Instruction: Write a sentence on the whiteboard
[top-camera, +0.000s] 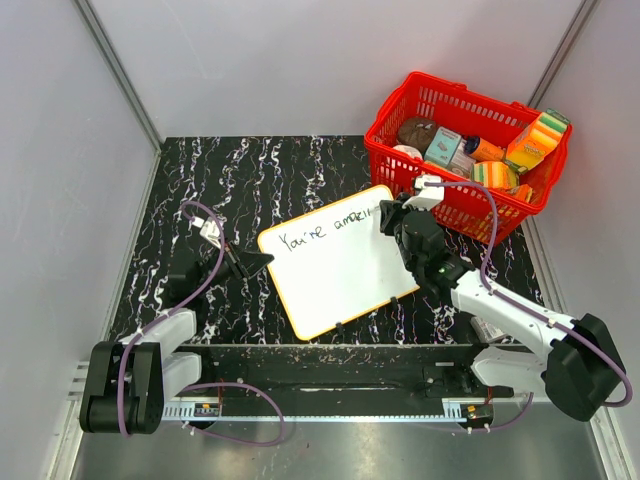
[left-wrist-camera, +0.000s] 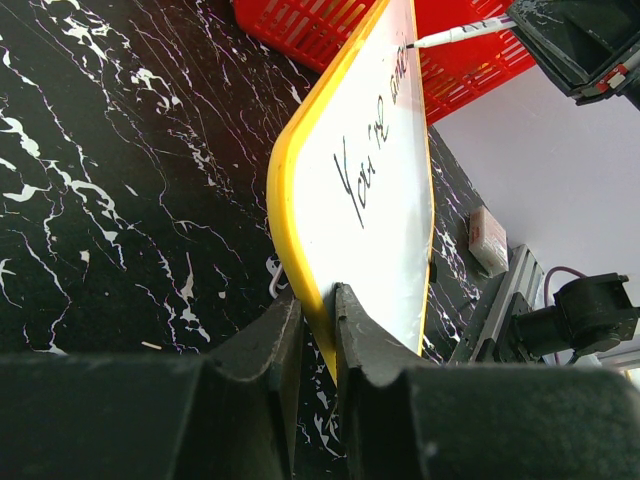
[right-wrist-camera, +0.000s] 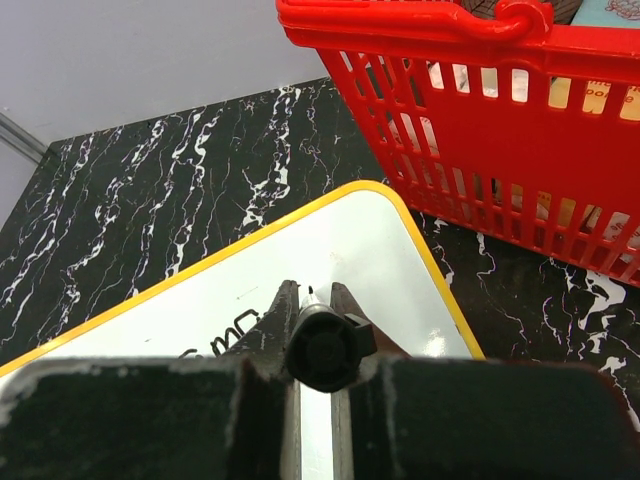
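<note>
Left hand (left-wrist-camera: 317, 310) pinching the whiteboard (left-wrist-camera: 390, 200) at its yellow rim; board held tilted ahead of it above the tabletop (left-wrist-camera: 120, 200). Right hand (right-wrist-camera: 313, 300) clamping a marker (right-wrist-camera: 322, 352), tip meeting the board beside handwriting. Red basket (right-wrist-camera: 480, 150) sitting just beyond this hand.

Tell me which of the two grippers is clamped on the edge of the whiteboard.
The left gripper: it pinches the yellow rim of the whiteboard. The right gripper instead holds a marker, its tip by the writing.
</note>
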